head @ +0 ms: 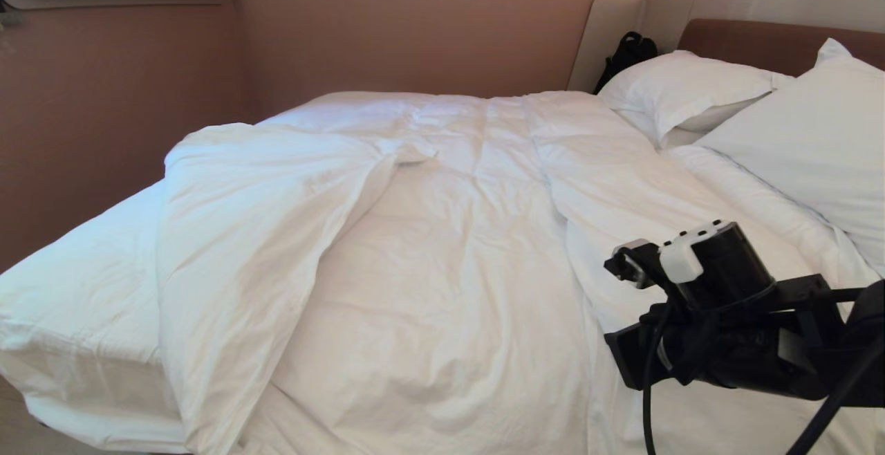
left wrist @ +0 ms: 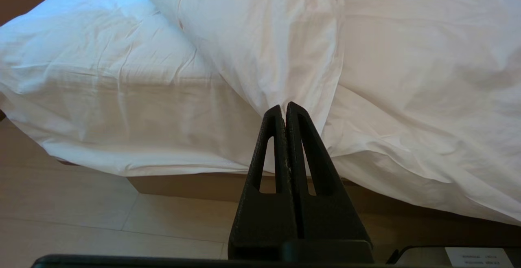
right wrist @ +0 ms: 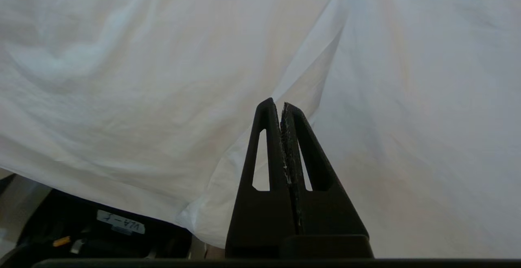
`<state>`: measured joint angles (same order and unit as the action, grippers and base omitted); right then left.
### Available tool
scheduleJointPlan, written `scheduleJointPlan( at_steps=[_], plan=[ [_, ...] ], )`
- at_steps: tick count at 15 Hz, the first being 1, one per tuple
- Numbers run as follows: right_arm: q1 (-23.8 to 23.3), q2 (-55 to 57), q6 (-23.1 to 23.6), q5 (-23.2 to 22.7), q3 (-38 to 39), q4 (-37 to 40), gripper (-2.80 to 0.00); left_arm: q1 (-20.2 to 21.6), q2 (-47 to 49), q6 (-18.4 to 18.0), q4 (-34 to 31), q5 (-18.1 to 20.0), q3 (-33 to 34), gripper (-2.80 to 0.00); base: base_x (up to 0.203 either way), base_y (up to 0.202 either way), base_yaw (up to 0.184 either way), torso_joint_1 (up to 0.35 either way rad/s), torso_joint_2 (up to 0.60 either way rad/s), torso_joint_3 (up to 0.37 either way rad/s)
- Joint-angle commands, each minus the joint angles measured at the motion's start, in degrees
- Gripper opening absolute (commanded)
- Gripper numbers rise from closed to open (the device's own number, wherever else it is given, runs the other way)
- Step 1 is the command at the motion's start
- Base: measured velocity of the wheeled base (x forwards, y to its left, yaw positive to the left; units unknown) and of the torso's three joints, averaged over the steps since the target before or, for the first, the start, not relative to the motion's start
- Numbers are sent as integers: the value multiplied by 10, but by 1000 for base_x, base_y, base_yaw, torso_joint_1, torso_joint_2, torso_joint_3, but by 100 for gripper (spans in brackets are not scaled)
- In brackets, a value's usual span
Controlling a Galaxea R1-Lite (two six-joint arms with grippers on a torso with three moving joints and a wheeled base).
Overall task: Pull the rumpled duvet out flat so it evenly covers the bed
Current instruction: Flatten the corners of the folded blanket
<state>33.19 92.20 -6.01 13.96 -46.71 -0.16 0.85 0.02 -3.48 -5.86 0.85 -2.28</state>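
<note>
The thick, puffy white quilted duvet [head: 442, 234] lies rumpled across the wide low bed [head: 76, 303] with its white-sheeted mattress. One part of it is folded back on itself in a long thick flap toward the foot, leaving the mattress corner on the left bare, and a raised crease runs down the cover nearer the head. At the head end, 2 plump white pillows [head: 816, 137] lean against the beige padded headboard with a brown panel [head: 760, 36], and a black bag [head: 626, 54] sits beside the far pillow.

The right gripper [right wrist: 281, 107], on its black arm [head: 719, 317] at the lower right of the head view, hovers over the duvet near its hanging edge, its 2 black fingers [right wrist: 266, 146] pressed together with nothing between them.

The left gripper [left wrist: 283, 111] sits low in front of the bed's near edge above the pale tiled floor [left wrist: 81, 215], also closed and empty, pointing at the hanging fold.
</note>
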Motion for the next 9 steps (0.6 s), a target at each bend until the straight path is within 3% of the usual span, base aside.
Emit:
scheduleJointPlan(
  at_steps=[1, 6, 7, 9],
  plan=[
    [15, 29, 10, 55, -5, -1, -280, 0, 0, 0, 0, 0, 0, -280, 0, 0, 0, 0, 0, 0],
    [32, 86, 6, 87, -2, -43, -280, 0, 1, 0, 0, 0, 0, -280, 0, 0, 0, 0, 0, 0],
    [36, 95, 5, 91, 3, -61, 0, 0, 0, 0, 0, 0, 0, -280, 0, 0, 0, 0, 0, 0],
    [38, 97, 4, 92, -1, -61, 0, 0, 1, 0, 0, 0, 0, -280, 0, 0, 0, 0, 0, 0]
  ],
)
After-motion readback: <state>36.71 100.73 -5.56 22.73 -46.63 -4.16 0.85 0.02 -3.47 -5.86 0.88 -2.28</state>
